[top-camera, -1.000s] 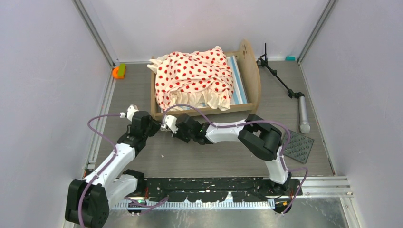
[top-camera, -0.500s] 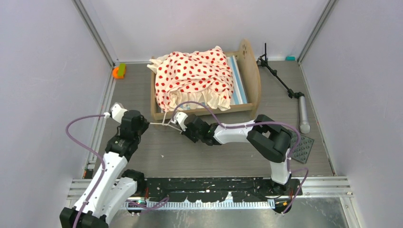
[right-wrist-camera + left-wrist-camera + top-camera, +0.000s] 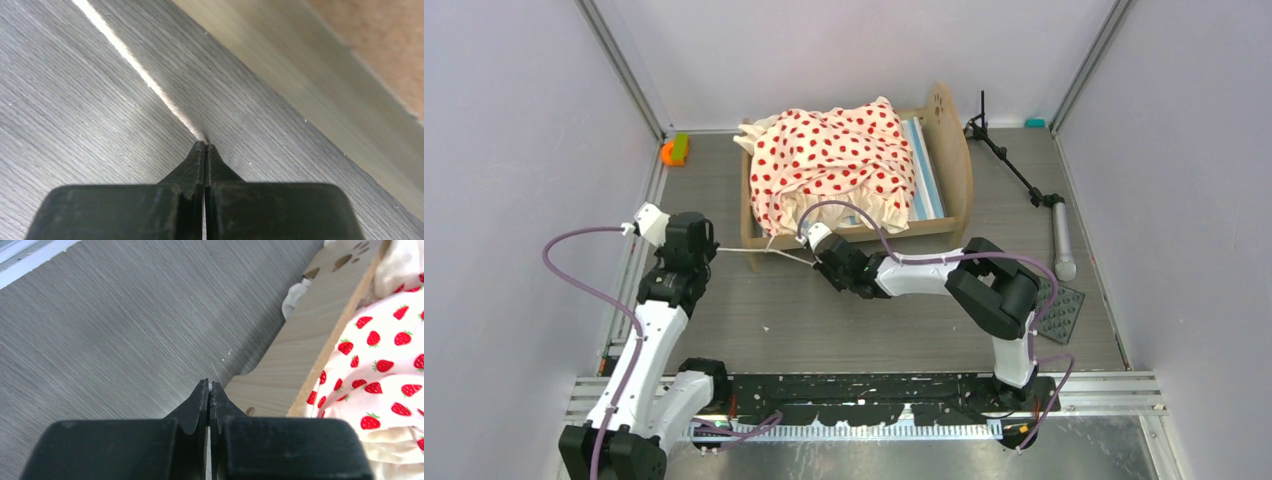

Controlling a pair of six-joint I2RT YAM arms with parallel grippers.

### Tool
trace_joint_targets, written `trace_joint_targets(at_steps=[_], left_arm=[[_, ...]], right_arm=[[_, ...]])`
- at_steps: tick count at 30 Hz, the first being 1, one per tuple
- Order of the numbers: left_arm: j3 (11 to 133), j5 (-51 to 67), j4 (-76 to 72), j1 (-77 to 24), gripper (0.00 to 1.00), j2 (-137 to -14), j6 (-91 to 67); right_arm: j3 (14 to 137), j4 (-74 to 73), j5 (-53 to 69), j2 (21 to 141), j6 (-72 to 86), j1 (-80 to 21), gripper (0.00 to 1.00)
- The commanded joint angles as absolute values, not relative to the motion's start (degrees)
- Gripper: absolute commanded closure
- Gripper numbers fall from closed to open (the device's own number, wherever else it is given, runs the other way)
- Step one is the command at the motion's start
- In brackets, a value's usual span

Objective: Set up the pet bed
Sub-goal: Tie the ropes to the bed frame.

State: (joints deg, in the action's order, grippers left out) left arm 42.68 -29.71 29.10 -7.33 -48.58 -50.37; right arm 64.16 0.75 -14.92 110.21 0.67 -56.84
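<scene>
The pet bed (image 3: 956,160) stands at the back centre, a light-wood frame with a striped mattress (image 3: 922,172) and cream red-dotted bedding (image 3: 834,160) heaped on it. A thin white string (image 3: 759,254) from the bedding's near-left corner runs taut between my grippers. My left gripper (image 3: 717,250) is shut on its left end, and my right gripper (image 3: 814,260) is shut on its right end. In the left wrist view the shut gripper (image 3: 209,385) faces the paw-print end board (image 3: 300,340) and the bedding (image 3: 385,340). In the right wrist view the gripper (image 3: 205,145) pinches the string (image 3: 135,65) beside the frame's side board (image 3: 310,85).
A black tripod stand (image 3: 1014,165) with a grey handle (image 3: 1062,245) lies right of the bed. A dark studded mat (image 3: 1054,305) is at the right. An orange-green block (image 3: 674,150) sits at the back left. Walls close in both sides.
My grippers have moved apart: the left one went left and back, the right one slightly right. The string between them has been drawn out long and taut.
</scene>
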Motion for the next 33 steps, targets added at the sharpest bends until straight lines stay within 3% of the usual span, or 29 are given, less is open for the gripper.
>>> trace_joint_targets(at_steps=[1,11,13,17,19,20,21,22,25,28,30,33], left_arm=[[45.4,-33.1,28.7,-2.4,1.0,-47.9,-47.6],[45.1,-25.5,28.3,6.4,1.0,-46.7,-45.6],[44.7,-22.0,27.8,6.5,1.0,-46.0,-45.1],[42.2,-12.9,30.1,6.5,1.0,-41.1,-45.5],[39.8,-8.8,32.1,6.4,1.0,-37.0,-46.4],[38.3,-6.7,33.1,6.4,0.97,-34.7,-47.0],[37.0,-3.8,33.7,6.5,0.9,-32.7,-47.9],[35.1,-1.1,33.9,6.4,0.83,-30.7,-49.0],[29.6,7.6,33.8,5.9,0.66,-26.7,-53.4],[26.3,9.2,34.1,4.2,0.51,-24.9,-54.8],[26.3,8.3,34.4,3.0,0.33,-24.5,-54.7],[28.8,7.8,34.1,1.3,0.29,-25.9,-53.6]], right_arm=[[64.9,-3.4,-19.1,109.2,2.3,-56.0,1.0],[62.1,-3.4,-19.3,107.6,2.3,-54.8,0.99],[63.8,-5.6,-15.6,107.3,1.4,-54.8,0.75],[67.6,-9.2,-12.2,103.6,0.3,-54.9,0.68],[68.9,-11.0,-11.2,100.7,0.3,-54.9,0.59],[69.2,-11.9,-10.7,99.4,0.3,-54.9,0.53],[69.3,-13.1,-9.8,98.0,0.3,-54.9,0.4],[69.2,-13.9,-9.3,96.4,0.8,-54.9,0.37],[67.9,-15.3,-13.3,90.8,3.9,-54.9,0.34],[68.5,-19.3,-21.0,85.6,6.9,-54.3,0.29],[71.4,-25.1,-25.3,84.4,8.9,-52.5,0.29],[75.7,-32.5,-25.5,84.6,11.3,-47.1,0.3]])
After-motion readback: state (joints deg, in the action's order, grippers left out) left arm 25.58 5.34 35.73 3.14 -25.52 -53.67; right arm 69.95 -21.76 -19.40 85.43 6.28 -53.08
